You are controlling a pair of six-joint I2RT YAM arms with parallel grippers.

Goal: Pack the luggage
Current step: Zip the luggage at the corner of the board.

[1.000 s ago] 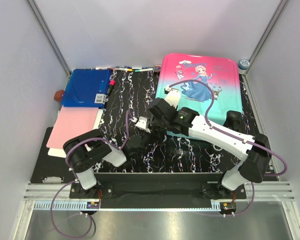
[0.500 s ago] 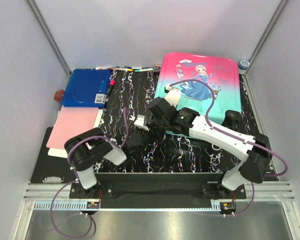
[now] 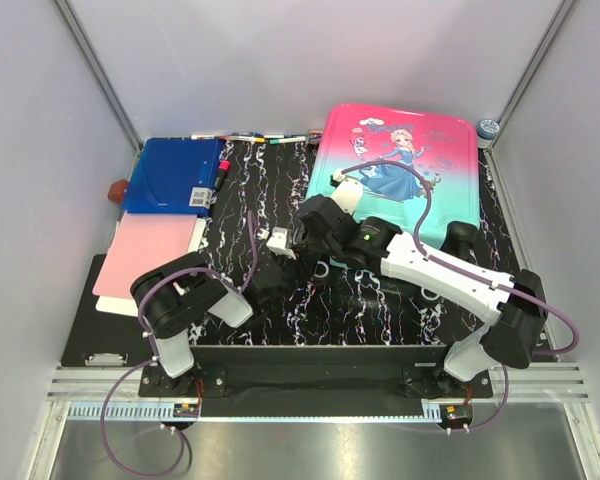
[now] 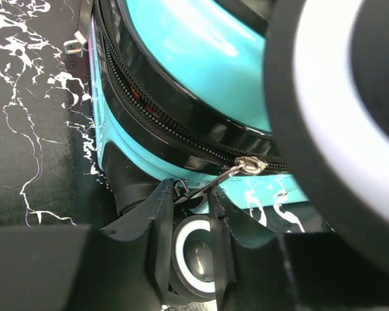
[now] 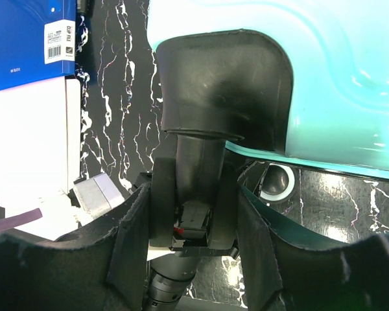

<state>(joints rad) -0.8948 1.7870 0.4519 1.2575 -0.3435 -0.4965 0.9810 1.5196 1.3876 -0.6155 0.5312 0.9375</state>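
Lying closed and flat, the luggage [image 3: 410,170] is occupying the far right corner of the worktop [image 3: 380,310], its printed shell facing up. The right tool [image 5: 193,188] is clamping the black wheel [image 5: 198,155] at the case's near left corner, fingers pressing on both sides. The left tool [image 4: 189,191] is sitting just beside that corner, fingers narrow around the tip of the zipper pull [image 4: 215,179]; whether they are pinching it cannot be told.

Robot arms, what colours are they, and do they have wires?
The left arm and right arm are black at their chunky round joints, with smooth white shells between. A thin purple cable loops along each. The left gripper and right gripper have black fingers.
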